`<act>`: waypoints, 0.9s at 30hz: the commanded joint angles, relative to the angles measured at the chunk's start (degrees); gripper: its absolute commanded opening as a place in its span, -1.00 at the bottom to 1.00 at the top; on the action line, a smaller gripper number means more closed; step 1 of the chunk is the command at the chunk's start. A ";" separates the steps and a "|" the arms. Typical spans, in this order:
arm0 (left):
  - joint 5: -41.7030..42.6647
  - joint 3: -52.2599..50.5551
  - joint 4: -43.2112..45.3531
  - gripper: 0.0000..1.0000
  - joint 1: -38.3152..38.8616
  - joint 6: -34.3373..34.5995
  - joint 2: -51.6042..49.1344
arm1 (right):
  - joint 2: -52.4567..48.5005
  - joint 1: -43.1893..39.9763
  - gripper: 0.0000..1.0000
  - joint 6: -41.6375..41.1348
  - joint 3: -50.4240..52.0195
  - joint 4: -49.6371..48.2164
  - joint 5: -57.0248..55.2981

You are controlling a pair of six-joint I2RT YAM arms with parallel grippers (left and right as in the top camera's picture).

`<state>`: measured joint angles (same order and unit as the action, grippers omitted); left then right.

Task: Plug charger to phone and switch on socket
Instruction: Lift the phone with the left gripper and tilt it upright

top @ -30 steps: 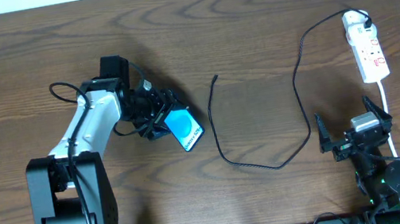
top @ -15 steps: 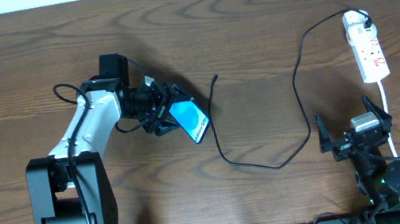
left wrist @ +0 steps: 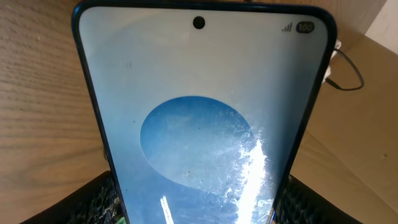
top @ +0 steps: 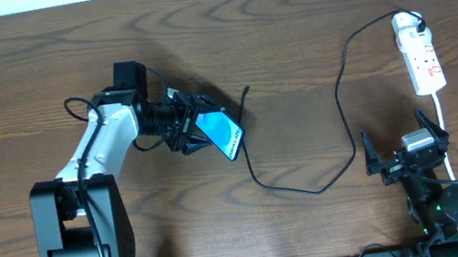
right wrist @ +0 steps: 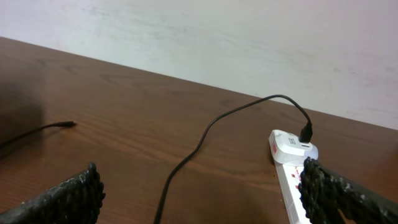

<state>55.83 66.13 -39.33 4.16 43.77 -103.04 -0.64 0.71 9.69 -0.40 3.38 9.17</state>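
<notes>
**One number and one sign on the phone screen**

The only legible marks are on the slim, dark-edged smartphone (left wrist: pixel 199 112) with a pale blue screen and a darker blue circle, seen from the left wrist. In the screen's top right corner is a small dark oval battery badge (left wrist: pixel 305 27) reading "100". Just left of it stands a signal-bars sign (left wrist: pixel 286 27). From overhead, a tiny line of print runs along the lower end of the smartphone's screen, too small to read. The narrow white plastic power strip (top: pixel 420 57) bears small red marks (top: pixel 420 50), which are also illegible.

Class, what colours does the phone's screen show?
The phone shows pale blue with a darker blue circle; left wrist view is clearest.
</notes>
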 commanded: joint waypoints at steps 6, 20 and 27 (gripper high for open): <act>3.52 0.50 1.40 0.34 -0.39 2.84 0.94 | 0.15 0.31 0.99 0.00 0.09 0.24 0.15; 3.80 0.50 6.93 0.34 -0.42 8.15 0.94 | 0.15 0.31 0.99 0.00 0.09 0.22 0.15; 3.76 0.50 8.33 0.34 -0.42 9.09 0.94 | 0.15 0.35 0.99 0.66 0.09 -1.77 1.20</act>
<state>56.93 66.13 -31.70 4.16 52.12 -103.04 -0.64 0.71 10.37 -0.38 0.34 9.65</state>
